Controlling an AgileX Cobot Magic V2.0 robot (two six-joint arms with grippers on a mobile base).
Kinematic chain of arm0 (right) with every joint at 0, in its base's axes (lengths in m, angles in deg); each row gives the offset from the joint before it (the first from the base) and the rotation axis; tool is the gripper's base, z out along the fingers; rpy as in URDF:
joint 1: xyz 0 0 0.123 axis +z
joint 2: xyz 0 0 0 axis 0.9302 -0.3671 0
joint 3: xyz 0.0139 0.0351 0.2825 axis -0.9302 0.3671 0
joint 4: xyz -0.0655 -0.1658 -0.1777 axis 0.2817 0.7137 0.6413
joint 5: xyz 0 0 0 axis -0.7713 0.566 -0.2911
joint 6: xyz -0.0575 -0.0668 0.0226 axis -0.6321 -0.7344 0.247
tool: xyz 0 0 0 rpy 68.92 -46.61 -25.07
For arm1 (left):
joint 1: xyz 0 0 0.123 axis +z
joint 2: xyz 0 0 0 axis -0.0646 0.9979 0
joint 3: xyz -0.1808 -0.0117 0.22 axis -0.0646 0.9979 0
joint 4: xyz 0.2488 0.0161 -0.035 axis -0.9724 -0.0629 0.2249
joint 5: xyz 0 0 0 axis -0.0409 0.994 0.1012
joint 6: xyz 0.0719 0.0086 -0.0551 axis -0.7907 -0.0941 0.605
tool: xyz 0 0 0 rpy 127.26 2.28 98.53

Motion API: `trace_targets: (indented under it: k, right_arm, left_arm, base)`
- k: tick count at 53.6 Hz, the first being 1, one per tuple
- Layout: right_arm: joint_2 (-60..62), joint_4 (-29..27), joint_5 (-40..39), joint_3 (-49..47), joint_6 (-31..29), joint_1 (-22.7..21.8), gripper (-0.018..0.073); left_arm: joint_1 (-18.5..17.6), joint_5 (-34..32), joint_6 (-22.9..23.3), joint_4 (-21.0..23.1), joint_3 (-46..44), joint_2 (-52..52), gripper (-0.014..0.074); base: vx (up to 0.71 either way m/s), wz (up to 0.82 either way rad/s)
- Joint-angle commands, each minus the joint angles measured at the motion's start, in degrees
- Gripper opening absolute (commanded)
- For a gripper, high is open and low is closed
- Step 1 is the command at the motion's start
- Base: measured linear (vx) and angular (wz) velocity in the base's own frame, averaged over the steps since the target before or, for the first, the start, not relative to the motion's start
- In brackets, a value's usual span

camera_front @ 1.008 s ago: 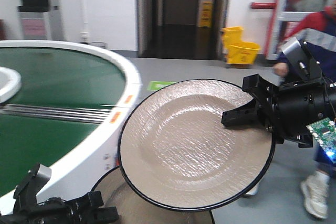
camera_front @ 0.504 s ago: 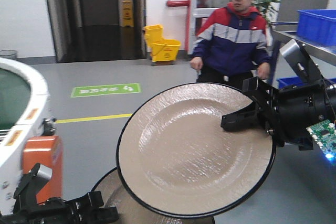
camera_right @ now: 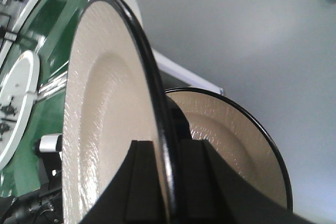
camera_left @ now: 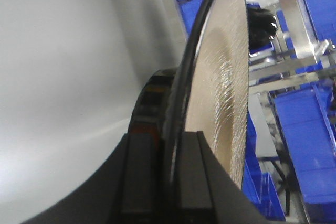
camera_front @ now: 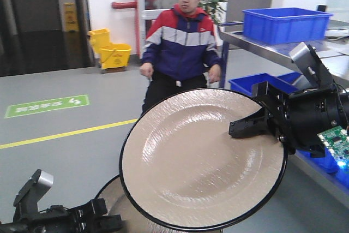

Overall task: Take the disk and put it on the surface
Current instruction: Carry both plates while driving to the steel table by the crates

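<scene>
Behind the gripped disk point(camera_front: 199, 159), a shelf point(camera_front: 262, 47) has appeared.

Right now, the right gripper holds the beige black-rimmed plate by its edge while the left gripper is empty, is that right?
No: the left gripper is not empty; the left wrist view shows it gripping the rim of a second plate. The right gripper does hold the beige black-rimmed plate by its edge.

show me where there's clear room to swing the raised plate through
Free: the bare grey floor left of the plate, below the yellow line. Crowded: man behind its top rim, steel bench with blue crates beside the right gripper, second plate underneath.
</scene>
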Motion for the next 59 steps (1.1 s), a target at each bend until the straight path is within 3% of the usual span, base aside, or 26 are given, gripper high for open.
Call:
trace_targets:
  k: [1, 28, 59]
  right_arm:
    - [2.2, -6.0, -3.2, -2.3, -0.2, -0.1, -0.0008]
    - [2.2, -6.0, -3.2, -2.3, -0.2, -0.1, -0.0008]
    - [2.2, -6.0, -3.2, -2.3, -0.2, -0.1, -0.0008]
  left_arm:
    - [-0.2, 3.1, 0.7, 6.5, -2.1, -1.9, 0.0001]
    - [-0.2, 3.1, 0.7, 6.5, -2.1, -1.9, 0.0001]
    - [-0.2, 3.1, 0.7, 6.5, -2.1, -1.9, 0.0001]
  base:
    - [0.2, -0.4]
    - [0.24, -0.29]
    - [0.36, 0.05]
